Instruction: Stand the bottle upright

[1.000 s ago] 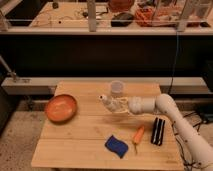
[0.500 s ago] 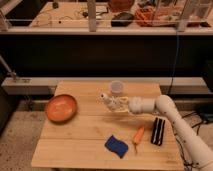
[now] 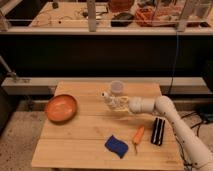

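The small whitish bottle with a white cap is at the table's middle, just in front of the translucent plastic cup. It is tilted, cap up and to the left. My gripper reaches in from the right and is shut on the bottle's lower part, holding it well above the wooden table. The bottle's base is hidden by the fingers.
An orange bowl sits at the table's left. A blue sponge and an orange carrot lie near the front. A black ribbed object lies at the right edge, under my arm. A dark counter stands behind the table.
The bottle's cap end has risen slightly and the bottle stands a little steeper in the gripper. The arm has barely shifted. Nothing else has moved.
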Available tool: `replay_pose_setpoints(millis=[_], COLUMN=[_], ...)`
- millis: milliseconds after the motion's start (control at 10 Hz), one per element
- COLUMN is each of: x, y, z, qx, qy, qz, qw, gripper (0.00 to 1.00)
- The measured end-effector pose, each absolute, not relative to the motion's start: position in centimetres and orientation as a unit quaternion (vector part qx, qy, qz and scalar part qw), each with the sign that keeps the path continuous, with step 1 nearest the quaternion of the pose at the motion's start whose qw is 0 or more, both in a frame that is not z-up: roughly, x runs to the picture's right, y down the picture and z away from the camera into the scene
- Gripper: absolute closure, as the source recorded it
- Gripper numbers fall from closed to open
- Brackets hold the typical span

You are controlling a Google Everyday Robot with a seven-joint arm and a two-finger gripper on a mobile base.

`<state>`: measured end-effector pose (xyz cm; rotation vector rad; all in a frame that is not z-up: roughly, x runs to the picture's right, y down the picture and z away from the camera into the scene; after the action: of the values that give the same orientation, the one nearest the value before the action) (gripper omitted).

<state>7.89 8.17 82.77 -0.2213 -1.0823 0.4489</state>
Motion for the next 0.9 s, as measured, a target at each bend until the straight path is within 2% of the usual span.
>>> replay_pose_setpoints(millis=[900], x=[8.6], y=[8.0], z=[84.3], qx=[-0.092], qy=[-0.499], qz=[0.240], qw=[0.828], gripper=[0.97])
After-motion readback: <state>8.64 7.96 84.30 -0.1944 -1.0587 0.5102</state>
